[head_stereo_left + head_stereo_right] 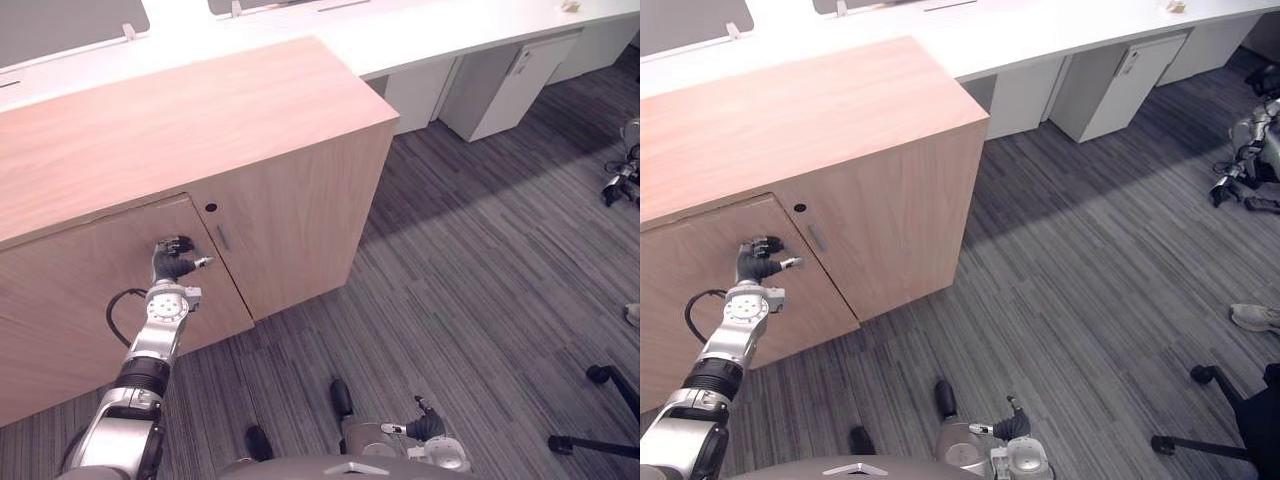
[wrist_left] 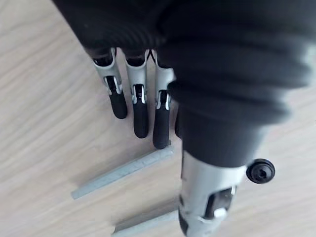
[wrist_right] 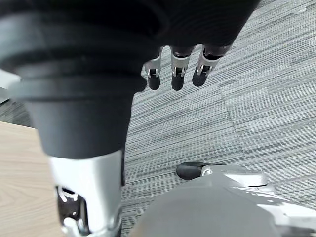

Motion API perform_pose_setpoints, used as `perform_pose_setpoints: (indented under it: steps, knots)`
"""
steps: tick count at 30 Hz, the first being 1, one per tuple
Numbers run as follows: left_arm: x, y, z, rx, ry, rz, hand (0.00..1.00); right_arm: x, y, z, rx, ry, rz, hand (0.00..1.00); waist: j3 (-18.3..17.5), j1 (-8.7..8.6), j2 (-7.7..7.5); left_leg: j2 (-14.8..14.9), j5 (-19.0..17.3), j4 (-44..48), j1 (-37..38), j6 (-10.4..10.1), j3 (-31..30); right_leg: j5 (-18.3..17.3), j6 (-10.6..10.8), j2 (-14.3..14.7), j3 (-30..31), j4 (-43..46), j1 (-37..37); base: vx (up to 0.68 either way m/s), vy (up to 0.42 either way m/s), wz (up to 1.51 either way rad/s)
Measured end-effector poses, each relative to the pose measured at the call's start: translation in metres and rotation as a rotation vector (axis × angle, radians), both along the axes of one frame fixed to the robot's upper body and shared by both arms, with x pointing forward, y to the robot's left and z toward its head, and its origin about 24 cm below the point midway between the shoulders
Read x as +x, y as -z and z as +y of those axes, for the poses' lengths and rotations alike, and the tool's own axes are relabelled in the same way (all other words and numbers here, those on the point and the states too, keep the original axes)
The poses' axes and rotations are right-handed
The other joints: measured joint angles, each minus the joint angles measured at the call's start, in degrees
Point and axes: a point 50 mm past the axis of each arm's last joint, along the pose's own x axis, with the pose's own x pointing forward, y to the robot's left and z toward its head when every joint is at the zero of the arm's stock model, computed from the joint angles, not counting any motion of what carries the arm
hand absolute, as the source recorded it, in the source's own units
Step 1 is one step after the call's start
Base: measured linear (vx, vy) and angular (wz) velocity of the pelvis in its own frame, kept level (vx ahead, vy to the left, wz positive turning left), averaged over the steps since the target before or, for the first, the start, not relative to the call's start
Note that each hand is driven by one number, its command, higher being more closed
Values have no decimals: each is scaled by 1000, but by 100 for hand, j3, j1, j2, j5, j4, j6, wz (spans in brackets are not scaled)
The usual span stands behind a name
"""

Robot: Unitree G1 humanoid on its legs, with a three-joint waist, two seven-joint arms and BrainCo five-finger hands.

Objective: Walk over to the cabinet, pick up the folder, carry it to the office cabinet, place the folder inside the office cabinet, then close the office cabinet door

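The wooden office cabinet (image 1: pixel 200 120) stands in front of me with two doors. My left hand (image 1: pixel 172 258) rests flat against the left door (image 1: pixel 70 300), its fingers (image 2: pixel 140 111) straight on the wood beside a grey bar handle (image 2: pixel 123 171). A second bar handle (image 1: pixel 222 237) and a round black lock (image 1: pixel 210 208) sit on the right door. A thin dark gap runs along the top edge of the left door. My right hand (image 1: pixel 430 428) hangs low by my side over the carpet, its fingers (image 3: pixel 177 74) relaxed and holding nothing.
White desks (image 1: pixel 450 30) run behind the cabinet, with a white drawer unit (image 1: pixel 510 85) under them. A black chair base (image 1: pixel 600 440) stands at the lower right. A person's shoe (image 1: pixel 1255 317) shows at the right edge. Grey carpet (image 1: pixel 480 250) stretches to the right.
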Motion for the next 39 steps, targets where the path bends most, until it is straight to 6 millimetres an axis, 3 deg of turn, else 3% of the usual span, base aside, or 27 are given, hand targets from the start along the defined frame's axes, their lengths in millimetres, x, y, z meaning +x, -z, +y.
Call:
perform_pose_setpoints:
  steps: [6,9,14,19,28,30,33,39]
  knots:
    - [7,-9,-2,-8,4,-36,0,9,-2,0,-3,-10,-18,0,86,51,50,-23,-43,35,-179,4,-141,433,-20,-56,-202,39,-150,110,14,12]
    - [4,-4,-7,-32,9,-28,0,13,-3,1,-4,-17,-27,0,108,85,57,18,-51,37,-176,-7,-178,436,-23,-18,-266,41,-129,78,4,4]
    - [-11,-4,-25,-94,61,-87,0,19,-5,2,-6,-22,-42,0,133,89,36,27,-73,37,-12,5,-275,417,-49,-27,-419,38,86,11,-2,8]
    - [-39,3,-49,-217,142,-134,0,19,-5,1,-7,-22,-41,0,138,219,20,-25,-79,24,117,1,-357,284,-43,-95,-534,33,258,-48,9,12]
    - [-101,59,-75,-432,219,73,0,21,-5,6,5,-27,-39,0,67,369,-84,-65,-64,1,184,26,-629,208,56,-185,-748,-1,475,-15,1,15]
    - [-114,81,-72,-439,208,179,0,17,-1,8,9,-26,-14,0,1,486,-108,-64,-67,1,265,15,-652,177,74,-184,-764,-1,567,37,-2,6]
    - [-129,107,-65,-431,170,309,0,18,0,11,10,-36,-9,0,-31,504,-124,-82,-84,2,318,17,-744,157,117,-185,-876,0,664,34,-6,13]
    - [-185,163,-35,-359,8,673,0,16,8,13,13,-42,59,0,-84,644,-195,-138,-108,3,441,90,-809,142,125,-220,-911,16,819,15,0,6]
